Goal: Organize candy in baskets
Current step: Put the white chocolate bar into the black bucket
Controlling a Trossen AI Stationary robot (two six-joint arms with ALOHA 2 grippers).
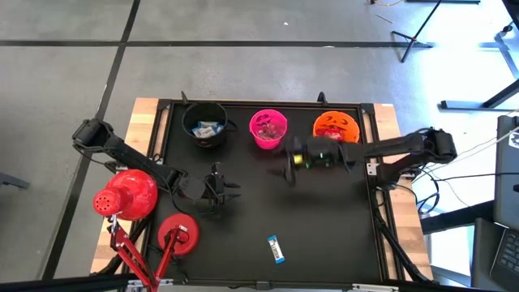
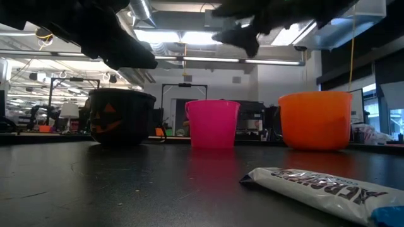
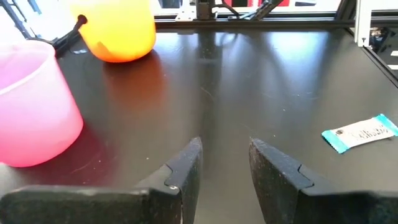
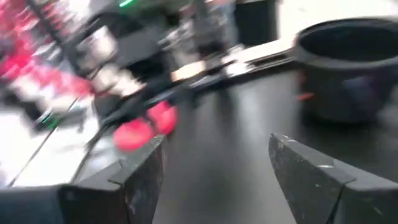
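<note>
Three buckets stand in a row along the far edge: the black cauldron (image 1: 204, 126) with blue-and-white sweets inside, the pink bucket (image 1: 268, 128) with red ones, and the orange bucket (image 1: 336, 126). One blue-and-white candy (image 1: 276, 248) lies flat on the mat near the near edge; it also shows in the low view (image 2: 322, 189) and the left wrist view (image 3: 360, 132). My left gripper (image 1: 220, 191) hovers open over the mat, left of centre, holding nothing. My right gripper (image 1: 293, 158) is open and empty, blurred, above the mat just in front of the pink and orange buckets.
Two red dome-shaped lamp heads (image 1: 126, 195) (image 1: 177, 235) with red legs stand at the table's left near corner, close to my left arm. The black mat (image 1: 324, 227) is bare between the candy and the buckets. A metal frame (image 1: 377, 219) borders the mat.
</note>
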